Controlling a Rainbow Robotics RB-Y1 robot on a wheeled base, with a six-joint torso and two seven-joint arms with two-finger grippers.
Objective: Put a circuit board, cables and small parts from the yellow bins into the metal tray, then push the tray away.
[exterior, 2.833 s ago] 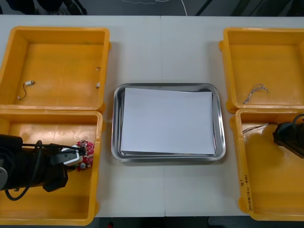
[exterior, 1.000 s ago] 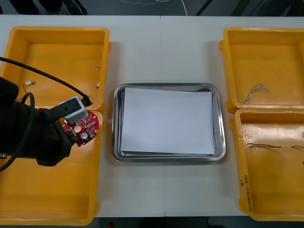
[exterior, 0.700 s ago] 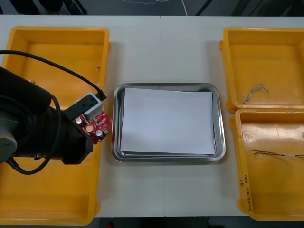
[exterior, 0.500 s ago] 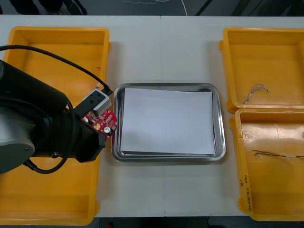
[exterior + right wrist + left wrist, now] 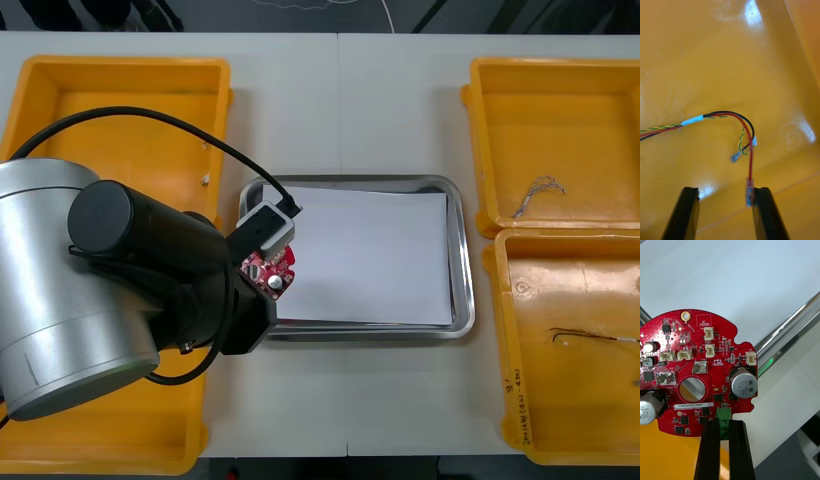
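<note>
Board (image 5: 696, 371), red and round, sat pinched at its edge in the left hand (image 5: 723, 425), whose fingers were clamped on it, above the left rim of the tray (image 5: 462, 250). Right hand (image 5: 725, 191) hovered with fingers apart over a red and yellow cable (image 5: 720, 114) lying in the near right bin (image 5: 733, 56).

We count yellow bins (image 5: 120, 62): 4 | metal tray (image 5: 461, 250): 1 | white sheet (image 5: 370, 255) in it: 1 | red circuit board (image 5: 696, 352): 1 | twisted cable (image 5: 538, 196): 1 | red and yellow cable (image 5: 724, 115): 1 | small metal parts (image 5: 205, 180) we can make out: 2
</note>
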